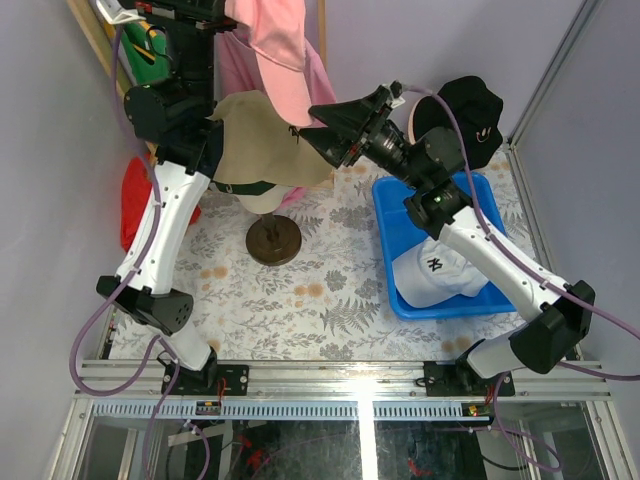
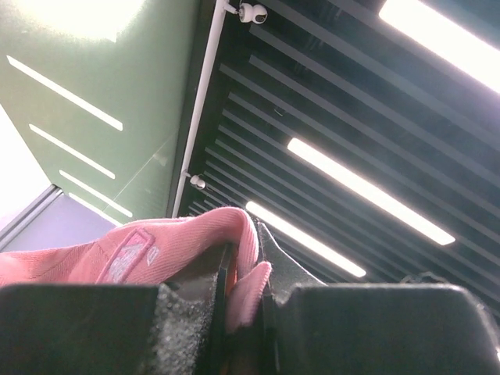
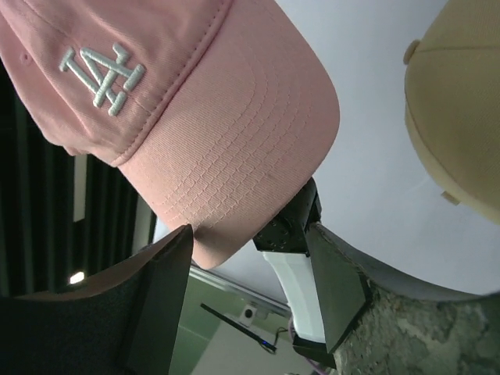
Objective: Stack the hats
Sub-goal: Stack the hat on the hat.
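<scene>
The right gripper (image 3: 248, 238) has its jaws spread, with nothing clamped between them. In the right wrist view, the free edge of the pink cap's (image 3: 195, 117) brim hangs at the mouth of the gap. It sits closer to the left finger than to the right; contact with either finger cannot be confirmed. In the top view the right gripper (image 1: 315, 125) sits just right of the brim tip and points left toward it. The cap's (image 1: 280, 50) long axis runs from the crown at the far side down to the brim at the near side, so the brim end faces these jaws. The left gripper (image 2: 242, 273) is pressed together on a fold of the same pink cap (image 2: 133, 250) at its crown end and carries it raised in the air. The left arm therefore supports the cap, and the right arm is the nearer one to the brim. The tan cap (image 1: 265, 135) sits on the hat stand (image 1: 262, 200), directly below and slightly to the near left of the hanging brim. The likely next move is to close the right gripper on the pink cap's brim. That move depends on the brim lying between the right gripper's fingers. The white cap (image 1: 435, 270) lies in the blue bin (image 1: 380, 240) at the right, and the black hat (image 1: 470, 105) lies at the far right, both well apart from the jaws.
</scene>
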You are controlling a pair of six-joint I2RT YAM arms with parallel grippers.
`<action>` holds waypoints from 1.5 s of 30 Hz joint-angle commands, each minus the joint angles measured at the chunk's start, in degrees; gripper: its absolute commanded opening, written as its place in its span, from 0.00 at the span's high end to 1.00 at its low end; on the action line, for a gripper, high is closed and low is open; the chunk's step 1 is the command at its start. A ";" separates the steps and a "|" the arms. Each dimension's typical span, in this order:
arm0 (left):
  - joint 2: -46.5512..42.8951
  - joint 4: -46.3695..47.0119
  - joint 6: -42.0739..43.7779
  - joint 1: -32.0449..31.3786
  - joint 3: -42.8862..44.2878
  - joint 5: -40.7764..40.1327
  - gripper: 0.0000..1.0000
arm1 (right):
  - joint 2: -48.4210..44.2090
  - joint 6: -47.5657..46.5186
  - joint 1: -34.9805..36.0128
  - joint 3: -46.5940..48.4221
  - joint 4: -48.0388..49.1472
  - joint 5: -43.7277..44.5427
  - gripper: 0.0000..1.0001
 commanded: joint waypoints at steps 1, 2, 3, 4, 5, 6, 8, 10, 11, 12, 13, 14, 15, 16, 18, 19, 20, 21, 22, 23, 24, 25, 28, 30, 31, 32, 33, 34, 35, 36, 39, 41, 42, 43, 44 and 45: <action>0.13 0.95 1.00 -1.58 2.98 -2.19 1.00 | -3.75 5.37 2.19 -0.85 7.31 5.03 0.32; 0.08 1.05 1.00 -1.78 2.83 -2.07 1.00 | -3.96 5.89 2.28 -1.16 7.75 5.61 0.32; -0.09 1.26 1.00 -2.09 2.46 -2.10 1.00 | -4.19 6.42 2.25 -1.53 8.17 6.38 0.32; -0.32 1.47 1.00 -2.51 1.95 -2.07 1.00 | -4.45 7.02 2.29 -1.89 8.76 7.35 0.32; -0.68 1.66 1.00 -2.70 1.38 -1.99 1.00 | -4.52 7.48 2.27 -2.12 9.37 8.27 0.32; -0.96 1.93 1.00 -2.85 0.84 -1.81 1.00 | -4.47 7.84 2.29 -1.97 9.69 9.11 0.32; -1.77 2.61 1.00 -3.06 -0.65 -1.16 1.00 | -3.73 8.40 2.31 -1.53 10.63 10.43 0.32; -3.25 3.50 1.00 -3.08 -2.66 -0.17 1.00 | -3.13 9.08 2.29 -1.25 11.74 11.02 0.34; -4.26 4.00 1.00 -3.08 -4.17 0.03 1.00 | -2.99 9.21 2.21 -1.28 11.81 11.35 0.37; -5.48 4.32 1.00 -3.03 -5.97 0.24 1.00 | -2.84 9.21 2.20 -1.43 11.83 11.55 0.41; -6.78 4.47 1.00 -2.76 -8.19 0.69 1.00 | -2.60 9.18 2.02 -1.62 12.00 11.66 0.45; -8.03 4.50 1.00 -2.19 -9.67 1.33 1.00 | -2.29 9.20 1.78 -1.83 12.40 11.64 0.49; -9.31 4.96 1.00 -1.36 -11.45 1.95 1.00 | -1.95 9.24 1.48 -2.14 13.06 11.33 0.54; -10.46 5.66 1.00 -0.40 -13.32 2.45 1.00 | -1.61 9.19 0.96 -2.47 13.58 11.00 0.59; -12.76 7.04 1.00 2.01 -16.80 3.67 1.00 | -1.18 9.14 0.07 -3.35 14.70 10.61 0.67; -13.71 7.46 1.00 3.56 -18.14 4.60 1.00 | -0.86 8.81 -0.50 -3.26 15.03 10.08 0.71; -14.49 8.02 1.00 5.21 -19.28 5.77 1.00 | -0.52 8.49 -1.05 -3.09 15.06 9.43 0.73; -15.31 8.74 1.00 7.40 -20.25 7.72 1.00 | -0.04 8.23 -1.52 -2.86 15.37 8.84 0.77; -15.88 9.34 6.17 9.02 -21.07 9.41 1.00 | 0.61 7.91 -2.06 -2.24 15.84 7.60 0.81; -16.42 9.86 8.13 10.70 -21.79 10.92 1.00 | 1.75 7.52 -2.63 -1.23 15.97 6.24 0.86; -16.97 10.47 7.17 12.50 -22.58 12.64 1.00 | 2.73 7.32 -3.11 -0.29 16.25 5.01 0.90; -17.48 10.99 5.58 14.07 -23.58 14.29 1.00 | 3.78 7.32 -3.42 0.60 16.61 4.02 0.92; -19.16 13.25 0.92 19.54 -26.66 19.14 1.00 | 7.09 7.13 -4.41 3.15 18.09 0.64 0.96; -19.66 16.17 -2.86 22.94 -29.61 22.00 1.00 | 9.10 6.82 -4.68 4.48 19.26 -1.11 0.97; -19.69 18.10 -5.10 24.69 -30.90 23.13 1.00 | 10.25 6.41 -4.78 5.64 19.91 -2.31 0.97; -19.61 20.39 -7.40 26.32 -32.31 24.01 1.00 | 11.23 6.25 -4.82 6.61 20.93 -3.23 0.98; -19.28 22.85 -9.90 27.80 -33.54 24.66 1.00 | 12.94 6.33 -4.82 7.91 22.31 -3.86 0.98; -18.95 25.16 -13.15 29.13 -34.62 25.40 1.00 | 14.41 6.61 -4.89 9.20 23.59 -4.54 0.98; -18.58 27.47 -14.65 30.46 -35.63 26.06 1.00 | 15.53 6.63 -5.03 10.27 24.45 -5.10 0.99; -18.23 29.15 -16.56 31.62 -36.54 26.62 1.00 | 16.53 6.69 -5.15 10.96 25.11 -5.61 0.99; -19.24 29.90 -18.00 33.87 -39.84 27.26 0.88 | 19.11 6.66 -5.56 15.64 25.66 -7.17 0.99; -20.46 27.07 -16.42 34.83 -40.83 28.42 0.78 | 20.34 6.92 -6.01 17.30 25.52 -7.94 1.00; -20.93 25.77 -15.45 35.04 -41.00 29.18 0.76 | 20.90 7.10 -6.31 17.91 25.60 -8.42 1.00; -21.59 23.93 -14.05 35.04 -41.16 29.74 0.73 | 21.28 7.40 -6.59 18.29 25.85 -8.71 1.00; -22.32 21.80 -12.54 35.14 -41.27 30.14 0.69 | 21.80 7.74 -6.73 18.53 26.13 -8.85 1.00; -23.24 19.79 -11.09 35.27 -41.66 30.19 0.63 | 22.09 8.03 -6.88 18.71 26.36 -9.13 1.00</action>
